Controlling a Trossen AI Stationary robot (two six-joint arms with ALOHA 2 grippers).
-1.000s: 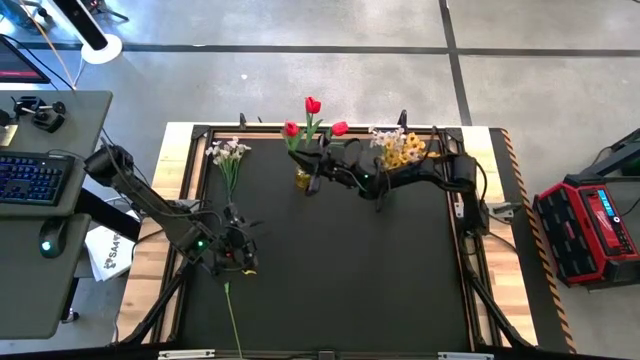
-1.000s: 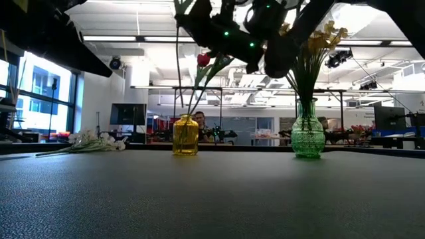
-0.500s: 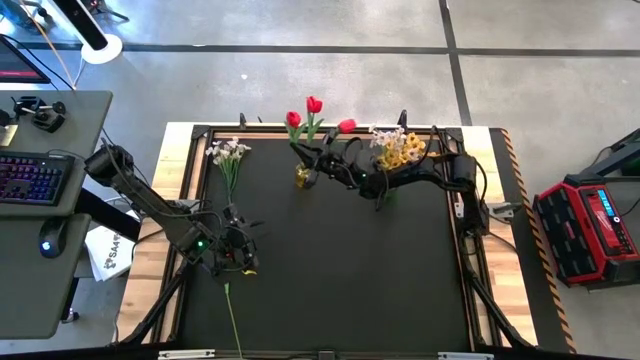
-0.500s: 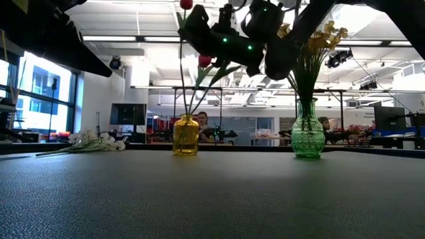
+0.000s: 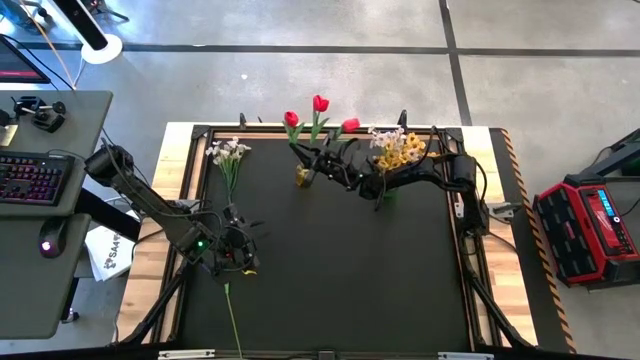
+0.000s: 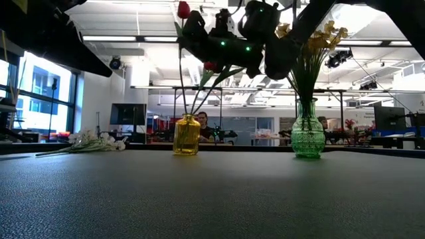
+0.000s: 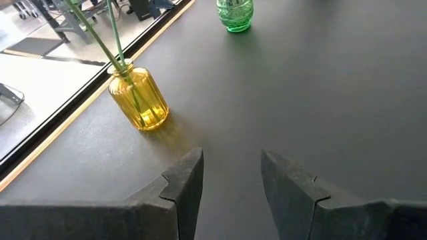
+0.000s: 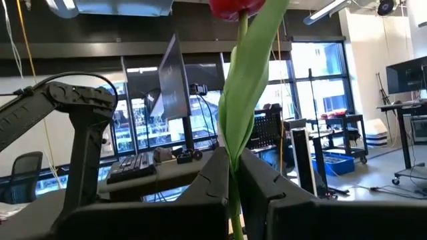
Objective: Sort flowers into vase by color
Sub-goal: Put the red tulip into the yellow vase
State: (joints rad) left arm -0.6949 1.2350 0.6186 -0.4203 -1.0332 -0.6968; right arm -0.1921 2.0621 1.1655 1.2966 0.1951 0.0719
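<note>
Three red tulips rise over the yellow vase, their stems running down into its mouth. My right gripper, just above the vase, is shut on one tulip. A green vase holds yellow and white sprays. A white spray lies flat on the table at the far left. My left gripper hovers open over the near left of the table, nothing between its fingers. My right gripper pinches the tulip's stem between its two fingers, below the long green leaf and the red head. The fingers come from the table's right and slant upward, across the stem. The tulip stands nearly upright, with its head above the gripper.
A loose green stem lies on the mat near the front edge, below my left gripper. The black mat is bare across its middle and right. A desk with a keyboard stands left of the table, and a red case stands to its right.
My right gripper has tipped its fingers upward while staying over the yellow vase. The held tulip has stayed nearly upright, and its head has come down a little, still above the gripper. The other two tulips have shifted a little.
</note>
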